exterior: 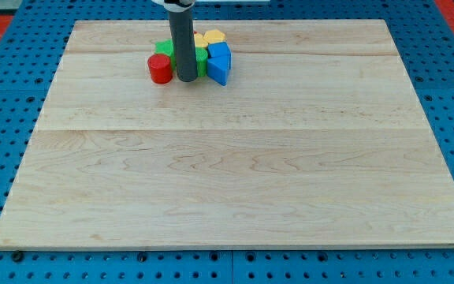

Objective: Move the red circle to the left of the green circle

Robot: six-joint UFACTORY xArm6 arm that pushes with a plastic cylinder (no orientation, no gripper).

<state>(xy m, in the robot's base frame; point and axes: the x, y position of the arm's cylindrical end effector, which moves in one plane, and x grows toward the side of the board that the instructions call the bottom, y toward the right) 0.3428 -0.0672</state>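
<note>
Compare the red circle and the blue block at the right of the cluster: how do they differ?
The red circle is round and red; the blue block is angular, with a pointed front, and blue. The red circle lies at the cluster's left end, left of my tip; the blue block lies at the right end, right of my tip. The red circle looks about as tall as the blue block. Both rest flat on the wooden board, near the view's top.

One red circle (160, 69), two green blocks (163, 48), two blue blocks (219, 71), two yellow blocks (214, 36), all clustered beside the red circle
</note>
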